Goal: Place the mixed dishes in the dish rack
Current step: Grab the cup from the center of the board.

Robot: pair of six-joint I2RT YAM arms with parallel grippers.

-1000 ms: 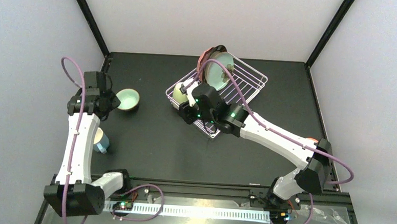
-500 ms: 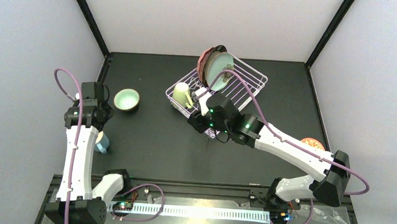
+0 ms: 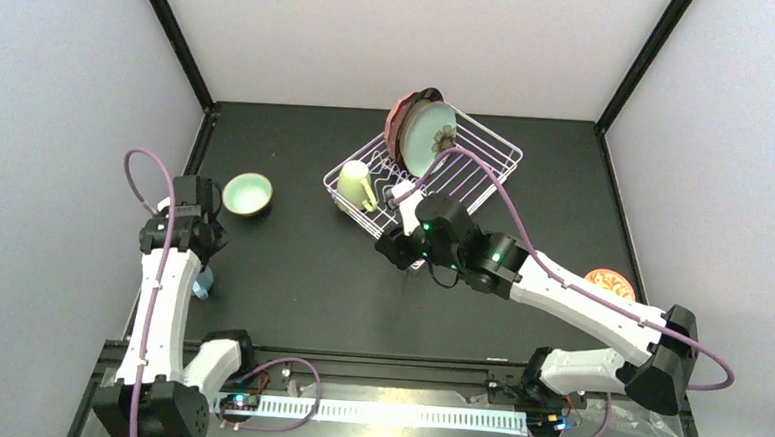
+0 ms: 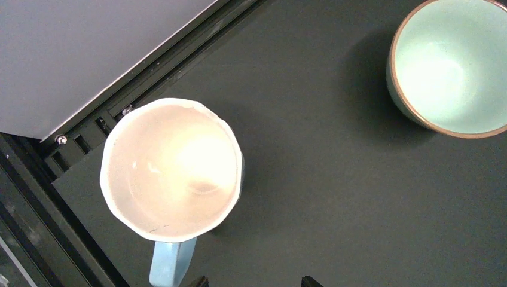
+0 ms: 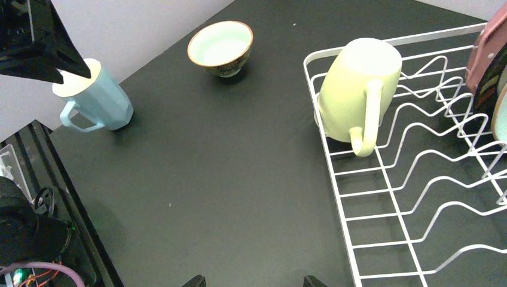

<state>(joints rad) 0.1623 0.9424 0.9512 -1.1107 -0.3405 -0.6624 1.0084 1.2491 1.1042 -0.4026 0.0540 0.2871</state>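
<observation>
The white wire dish rack stands at the back middle. In it the cream mug stands upside down, and the pink dotted plate, a dark-rimmed plate and the mint flowered plate stand upright. The pale-green bowl and the light-blue mug stand on the table at the left; the orange-patterned bowl is at the right. My left gripper is open and empty above the table, just right of the blue mug. My right gripper is open and empty, by the near corner of the rack.
The table's raised black left rail runs close to the left of the blue mug. The bowl sits to the far right of it. The right wrist view also shows the cream mug, bowl, blue mug and left gripper.
My right gripper has let go of the cream mug in the rack and drawn back towards the near side. My left arm has drawn back from the bowl to over the blue mug.
</observation>
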